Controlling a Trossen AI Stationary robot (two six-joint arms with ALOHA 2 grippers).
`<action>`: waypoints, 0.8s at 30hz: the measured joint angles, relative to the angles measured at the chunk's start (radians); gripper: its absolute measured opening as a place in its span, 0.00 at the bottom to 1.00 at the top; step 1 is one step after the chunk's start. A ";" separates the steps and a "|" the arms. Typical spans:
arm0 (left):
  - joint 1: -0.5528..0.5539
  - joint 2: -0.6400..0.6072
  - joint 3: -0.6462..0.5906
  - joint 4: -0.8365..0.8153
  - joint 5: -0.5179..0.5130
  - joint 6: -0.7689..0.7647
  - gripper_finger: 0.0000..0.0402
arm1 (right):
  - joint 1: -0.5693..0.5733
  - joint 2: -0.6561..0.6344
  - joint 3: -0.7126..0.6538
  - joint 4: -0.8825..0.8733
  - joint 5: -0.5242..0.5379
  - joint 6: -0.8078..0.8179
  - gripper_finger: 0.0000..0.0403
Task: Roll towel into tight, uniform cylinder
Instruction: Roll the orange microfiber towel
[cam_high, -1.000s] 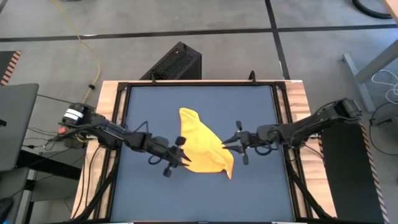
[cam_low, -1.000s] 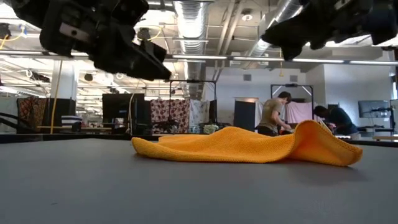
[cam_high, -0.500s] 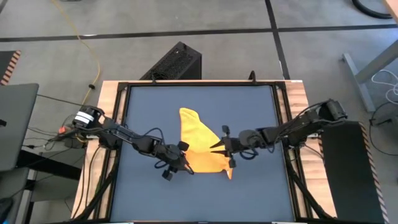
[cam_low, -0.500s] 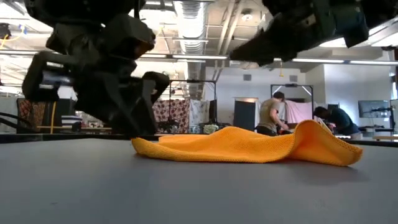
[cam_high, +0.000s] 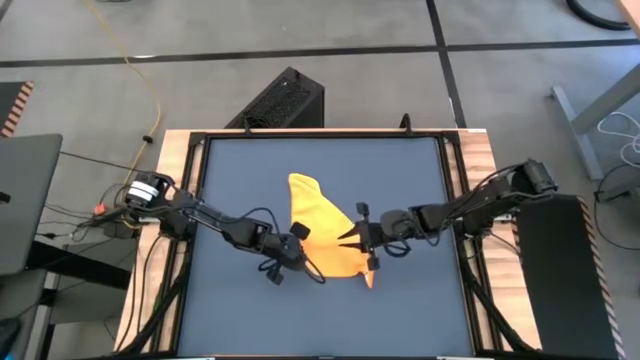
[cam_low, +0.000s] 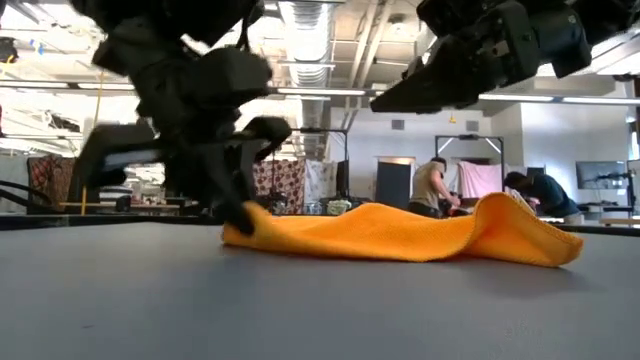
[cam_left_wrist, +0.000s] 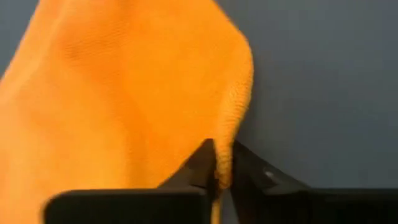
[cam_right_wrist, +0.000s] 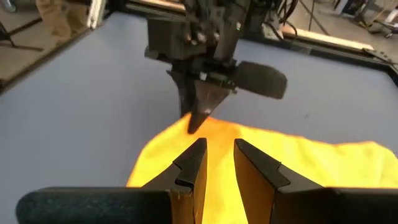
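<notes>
The yellow towel (cam_high: 325, 232) lies rumpled and partly folded over in the middle of the dark mat (cam_high: 240, 180). In the low view its right end (cam_low: 520, 228) humps up in a fold. My left gripper (cam_high: 300, 258) is at the towel's near-left edge, shut on it; it shows too in the low view (cam_low: 240, 215). My right gripper (cam_high: 355, 238) hangs open above the towel's right part, clear of the cloth in the low view (cam_low: 390, 100). Through its fingers (cam_right_wrist: 217, 158) I see the towel (cam_right_wrist: 311, 165) and the left gripper (cam_right_wrist: 200, 115) beyond. My left gripper pinches the towel's left edge (cam_left_wrist: 231, 134) between its two fingers (cam_left_wrist: 202, 163), near the near-left corner. It comes from the table's left, slanting down. The pinched edge (cam_low: 250, 222) is raised slightly off the mat; the cloth beyond it lies slack on the mat.
A black frame (cam_high: 455, 200) borders the mat, with wooden table strips (cam_high: 175, 190) outside it. A black box (cam_high: 280, 100) stands on the floor past the far edge. People (cam_low: 435, 185) move in the room behind. Bare mat lies on every side of the towel.
My left gripper has come down and toward the towel from the left, tipped further downward, and shut on the towel's left edge, nudging it slightly rightward and up. My right gripper moved leftward over the towel, open.
</notes>
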 joint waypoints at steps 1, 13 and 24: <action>0.002 -0.001 0.027 -0.009 -0.016 0.001 0.02 | 0.000 -0.017 -0.002 -0.027 0.000 -0.010 0.27; 0.091 -0.135 0.324 -0.263 -0.135 0.156 0.00 | -0.001 -0.262 -0.002 -0.290 0.021 -0.030 0.27; 0.290 -0.358 0.373 -0.335 -0.098 0.015 0.00 | -0.061 -0.333 -0.002 -0.316 0.023 0.089 0.27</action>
